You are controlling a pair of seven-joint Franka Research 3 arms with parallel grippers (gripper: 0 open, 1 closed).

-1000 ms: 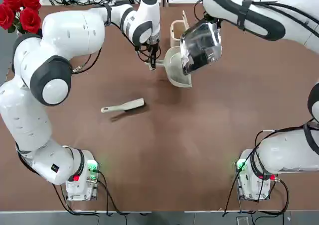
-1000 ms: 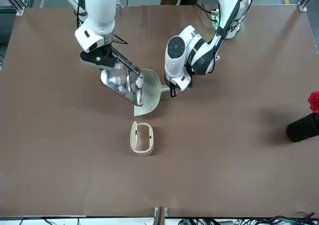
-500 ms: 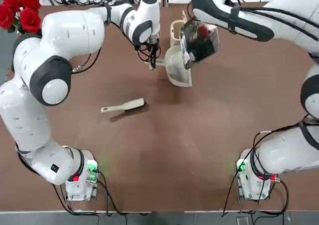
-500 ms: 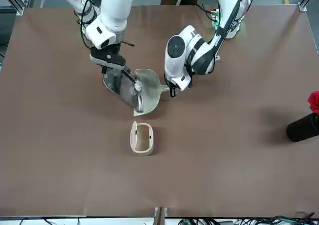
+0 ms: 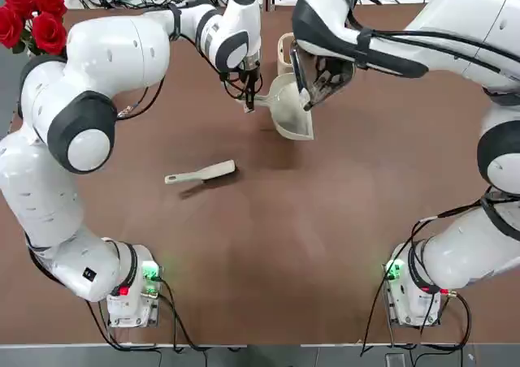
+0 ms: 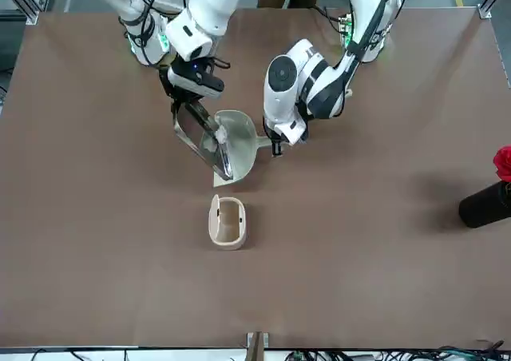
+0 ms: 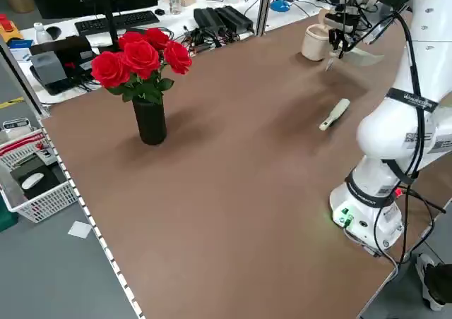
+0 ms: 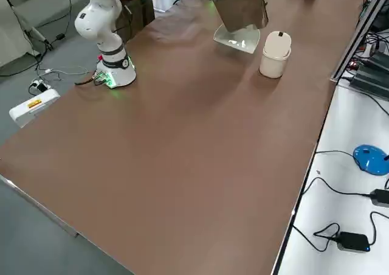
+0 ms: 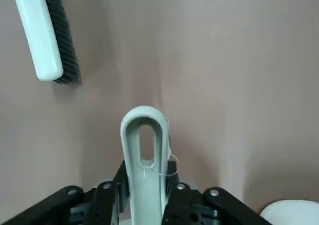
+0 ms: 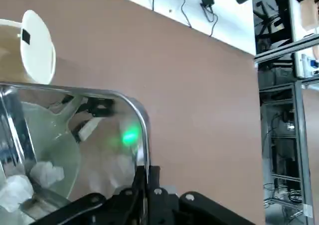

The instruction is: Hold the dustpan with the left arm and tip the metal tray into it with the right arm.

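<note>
The cream dustpan (image 5: 291,114) is held above the table at the far middle, its mouth toward the robot's right. My left gripper (image 5: 249,101) is shut on its short handle (image 9: 144,160). Over the pan's mouth, the metal tray (image 6: 196,136) stands steeply tilted, almost on edge, with its low rim at the pan (image 6: 241,141). My right gripper (image 6: 188,97) is shut on the tray's raised upper rim (image 10: 142,135). White crumpled bits (image 10: 47,174) lie in the tray's low end.
A cream cylindrical cup (image 5: 286,50) with an upright flap stands just beyond the dustpan. The cream hand brush (image 5: 201,173) lies nearer the robot, left of centre. A dark vase of red roses (image 5: 31,14) stands at the far left corner.
The right arm has swung the tray left over the dustpan and tipped it from a moderate slant to nearly on edge. The left gripper and dustpan have stayed still.
</note>
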